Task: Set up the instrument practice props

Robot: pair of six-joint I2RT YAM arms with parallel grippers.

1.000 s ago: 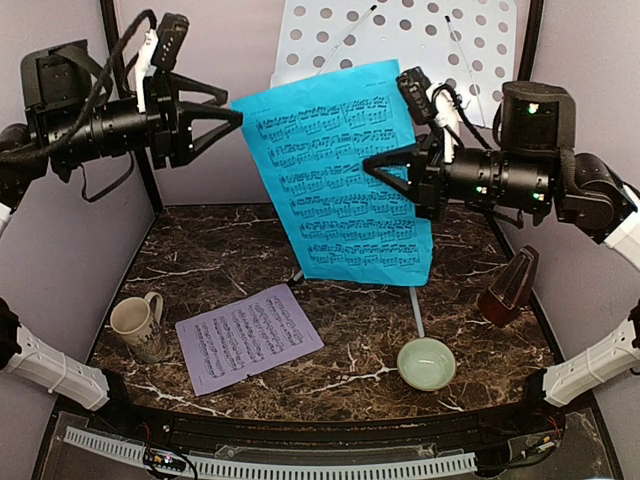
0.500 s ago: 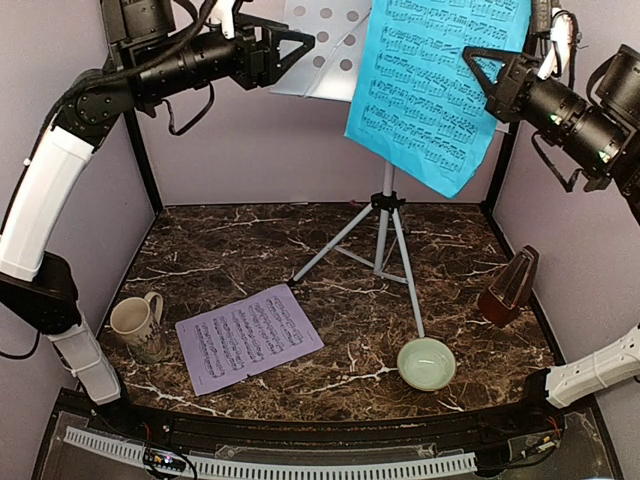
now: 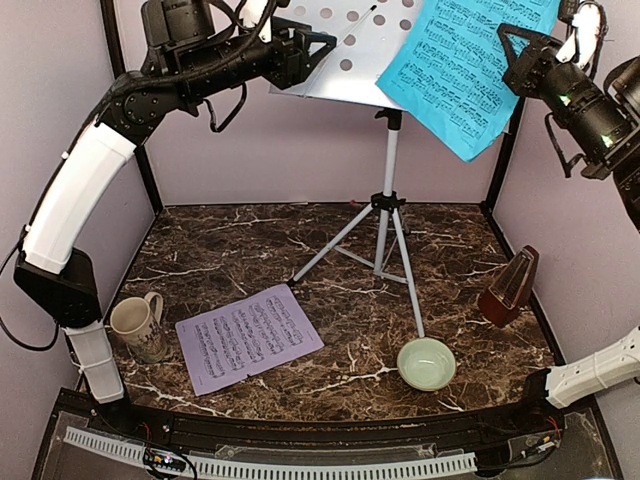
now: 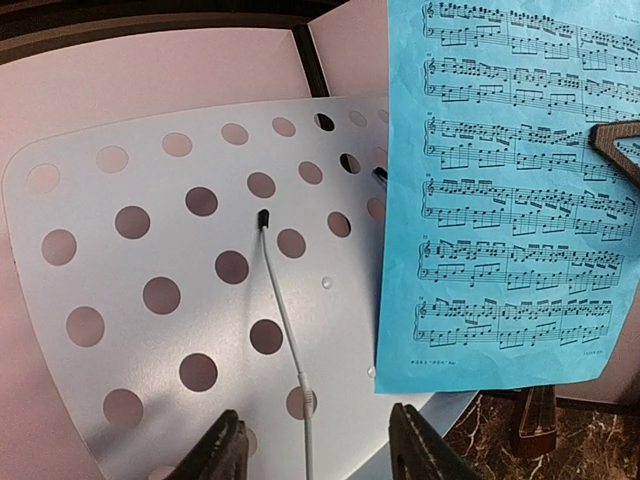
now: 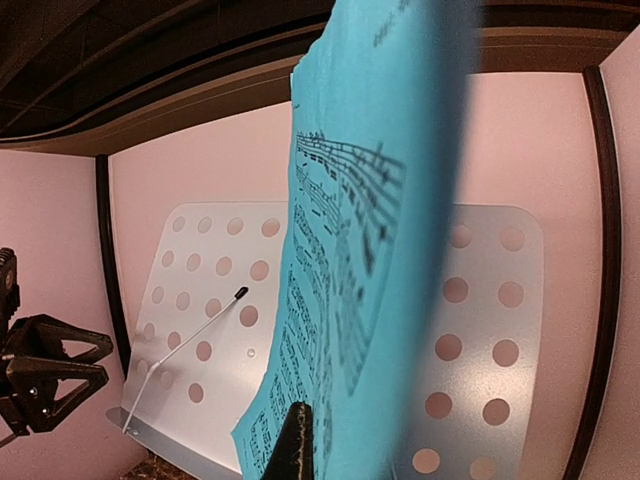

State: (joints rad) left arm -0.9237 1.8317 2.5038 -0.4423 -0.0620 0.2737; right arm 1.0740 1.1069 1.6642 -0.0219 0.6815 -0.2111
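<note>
The silver-white music stand's perforated desk [image 3: 335, 65] sits high on its tripod [image 3: 385, 235]. My right gripper [image 3: 505, 40] is shut on the blue music sheet [image 3: 465, 60], which hangs tilted in front of the desk's right half. In the right wrist view the blue sheet [image 5: 380, 250] fills the middle, edge-on, over the desk [image 5: 190, 330]. My left gripper [image 3: 325, 45] is open at the desk's left side. In its wrist view its fingers [image 4: 215, 455] stand apart in front of the desk's [image 4: 160, 300] lower edge. The lilac sheet [image 3: 248, 337] lies flat. The metronome [image 3: 510, 287] stands at right.
A beige mug [image 3: 135, 322] stands at the table's near left and a pale green bowl [image 3: 426, 363] at near right, close to one tripod leg. Purple walls and black frame posts close in the back and sides. A thin wire retainer [image 4: 285, 310] lies across the desk.
Both arms rose. The right gripper carried the blue sheet up and right, in front of the stand's desk. The left gripper left the sheet's corner and moved to the desk's left side.
</note>
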